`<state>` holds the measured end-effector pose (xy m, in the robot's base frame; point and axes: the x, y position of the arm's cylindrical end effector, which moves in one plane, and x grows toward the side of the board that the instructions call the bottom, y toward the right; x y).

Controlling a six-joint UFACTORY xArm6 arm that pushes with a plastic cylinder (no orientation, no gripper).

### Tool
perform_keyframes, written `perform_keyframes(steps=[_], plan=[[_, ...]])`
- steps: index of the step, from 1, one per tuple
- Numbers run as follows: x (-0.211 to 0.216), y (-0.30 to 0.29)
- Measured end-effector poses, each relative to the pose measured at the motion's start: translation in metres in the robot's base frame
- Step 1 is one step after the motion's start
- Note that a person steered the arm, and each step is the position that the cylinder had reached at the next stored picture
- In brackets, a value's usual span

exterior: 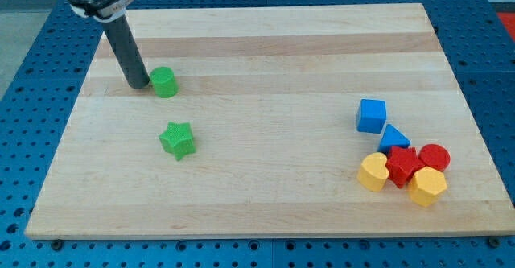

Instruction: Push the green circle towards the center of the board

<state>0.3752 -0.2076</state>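
Note:
The green circle [165, 82] stands on the wooden board [265, 51] at the view's upper left. My tip [138, 85] rests on the board just left of the green circle, touching or nearly touching its left side. The dark rod rises from the tip up and to the left out of the view's top. A green star [177, 139] lies below the circle, apart from it.
A cluster sits at the view's lower right: a blue cube [371, 115], a blue triangle [393, 137], a red star [403, 166], a red circle [434, 156], a yellow heart [372, 172] and a yellow hexagon [427, 187]. A blue pegboard surrounds the board.

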Motion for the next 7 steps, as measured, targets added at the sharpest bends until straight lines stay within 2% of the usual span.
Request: perform_keyframes(steps=[1,4,6,7], plan=[[0.0,0.006],[-0.006,0.135],[-0.008,0.136],[-0.006,0.075]])
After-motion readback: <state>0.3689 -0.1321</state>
